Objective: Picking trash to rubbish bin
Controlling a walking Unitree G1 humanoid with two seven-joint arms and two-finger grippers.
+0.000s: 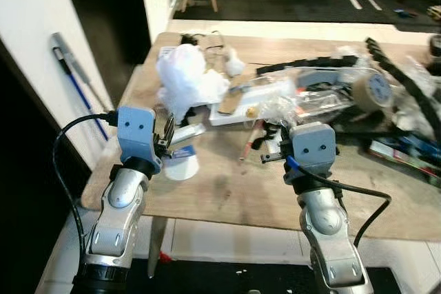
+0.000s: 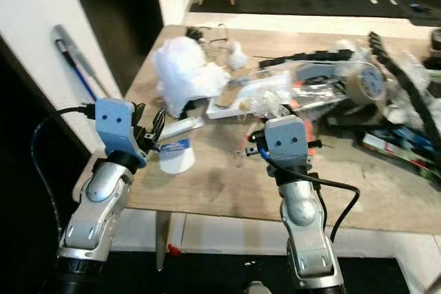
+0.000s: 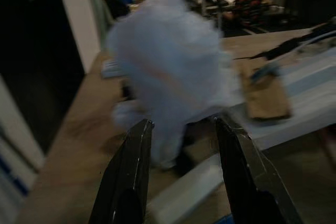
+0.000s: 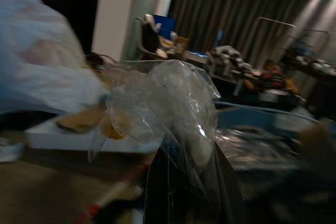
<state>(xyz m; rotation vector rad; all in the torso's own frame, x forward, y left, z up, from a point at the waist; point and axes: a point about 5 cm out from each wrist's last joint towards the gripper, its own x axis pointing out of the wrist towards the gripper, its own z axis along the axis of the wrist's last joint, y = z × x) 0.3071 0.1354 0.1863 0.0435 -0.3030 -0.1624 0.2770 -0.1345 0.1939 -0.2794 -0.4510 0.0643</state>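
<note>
Carefully, my left tool (image 3: 181,182), fingers apart, faced the crumpled white bag (image 1: 187,77) near the tabletop's (image 1: 227,194) left edge; my right tool (image 4: 184,182) pressed into clear plastic wrap (image 4: 173,103). I should close low around the bag.

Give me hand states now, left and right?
Left hand: open, empty, aimed at the white plastic bag.
Right hand: pressed into the clear plastic wrap; open or closed cannot be told.

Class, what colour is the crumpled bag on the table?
White bag, clearest in the left eye view.
</note>
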